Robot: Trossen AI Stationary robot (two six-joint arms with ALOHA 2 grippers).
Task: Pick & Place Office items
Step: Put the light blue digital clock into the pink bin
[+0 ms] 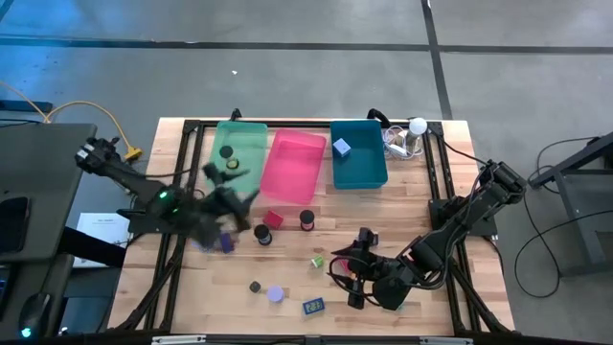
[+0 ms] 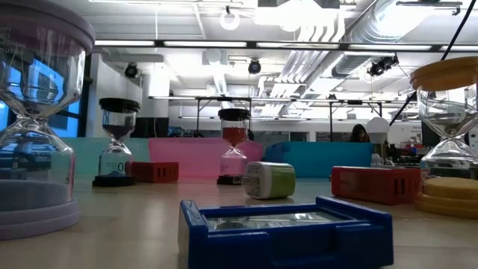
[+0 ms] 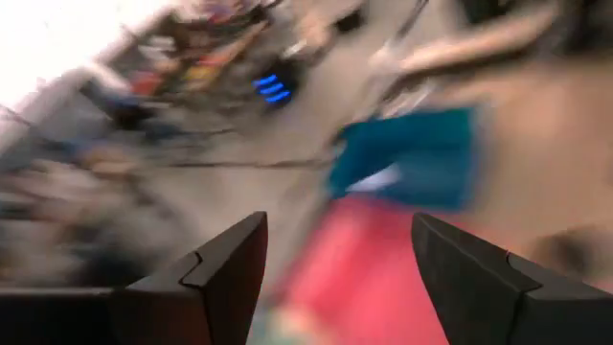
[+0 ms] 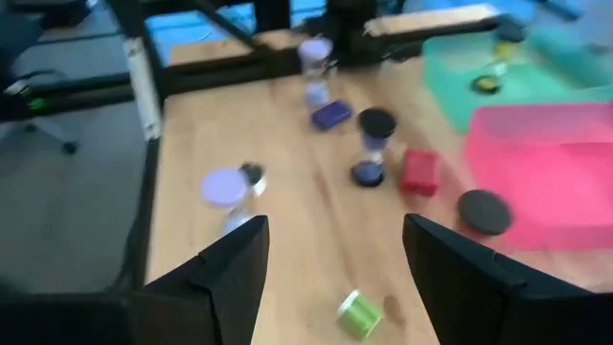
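The wooden table (image 1: 402, 206) carries three bins along its far edge: a green bin (image 1: 251, 139) on the left, a pink bin (image 1: 295, 163) in the middle and a teal bin (image 1: 359, 165) on the right. A blue block (image 1: 342, 147) lies in the teal bin; two dark discs (image 1: 228, 151) sit in the green one. Just right of the teal bin stands a white ball-topped gadget (image 1: 417, 126).

The left arm reaches in from the left, its gripper (image 1: 228, 203) blurred just near the green bin; the left wrist view shows its jaws apart with nothing between them. The right gripper (image 1: 347, 264) hovers over the near right of the table, jaws likewise apart and empty.

Loose items spread across the middle and near table. A red block (image 1: 274, 219) and two black-topped hourglasses (image 1: 306, 220) sit just near the pink bin. A purple block (image 1: 226, 241) lies left of them. Nearer are a green block (image 1: 317, 260), a lavender disc (image 1: 275, 294) and, nearest, a blue framed piece (image 1: 313, 307), well apart from the bins.
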